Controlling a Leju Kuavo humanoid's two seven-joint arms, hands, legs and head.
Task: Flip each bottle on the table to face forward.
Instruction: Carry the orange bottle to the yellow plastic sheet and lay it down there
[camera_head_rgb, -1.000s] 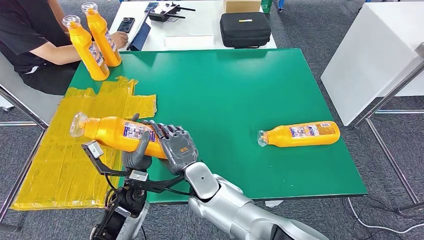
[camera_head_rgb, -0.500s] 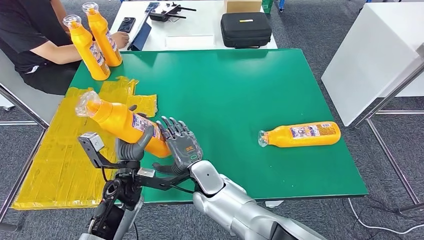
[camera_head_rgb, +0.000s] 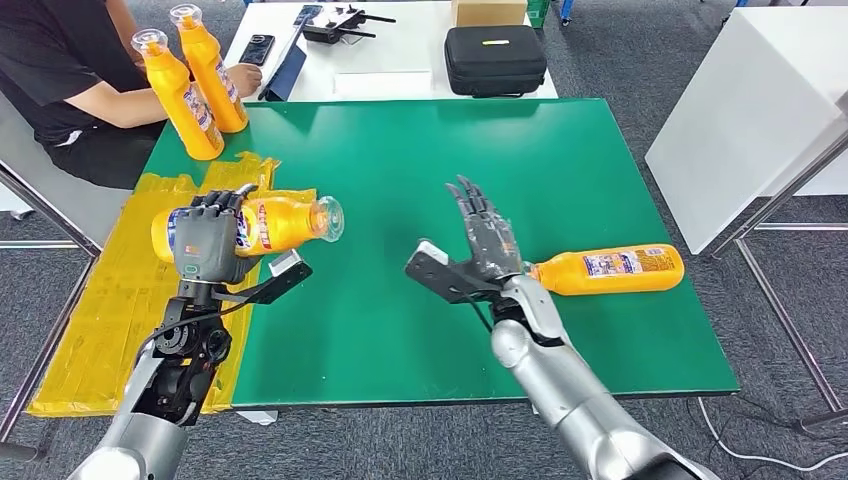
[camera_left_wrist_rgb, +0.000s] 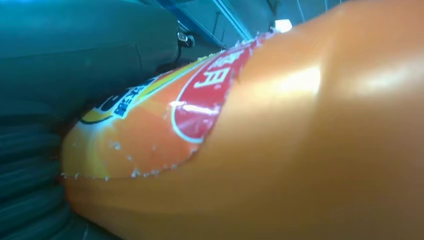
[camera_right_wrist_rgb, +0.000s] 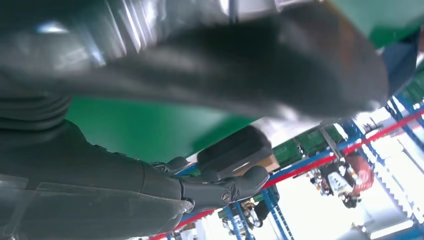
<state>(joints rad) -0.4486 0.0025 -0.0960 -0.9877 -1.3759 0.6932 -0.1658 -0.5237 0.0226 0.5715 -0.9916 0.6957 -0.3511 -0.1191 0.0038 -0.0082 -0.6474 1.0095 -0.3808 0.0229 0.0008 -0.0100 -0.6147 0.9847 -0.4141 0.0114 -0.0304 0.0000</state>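
The left hand (camera_head_rgb: 205, 243) grips the orange bottle (camera_head_rgb: 270, 222) around its labelled middle above the table (camera_head_rgb: 420, 160) edge, a smooth, probably slippery body best held there, while the right hand (camera_head_rgb: 488, 235) hovers with fingers spread, holding nothing.

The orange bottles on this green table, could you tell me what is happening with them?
The robot's left hand holds one orange bottle sideways above the yellow sheet, cap pointing right. Its right hand hovers open, fingers spread, beside a second bottle lying on the green table. Two upright bottles stand at the far-left corner by a seated person.
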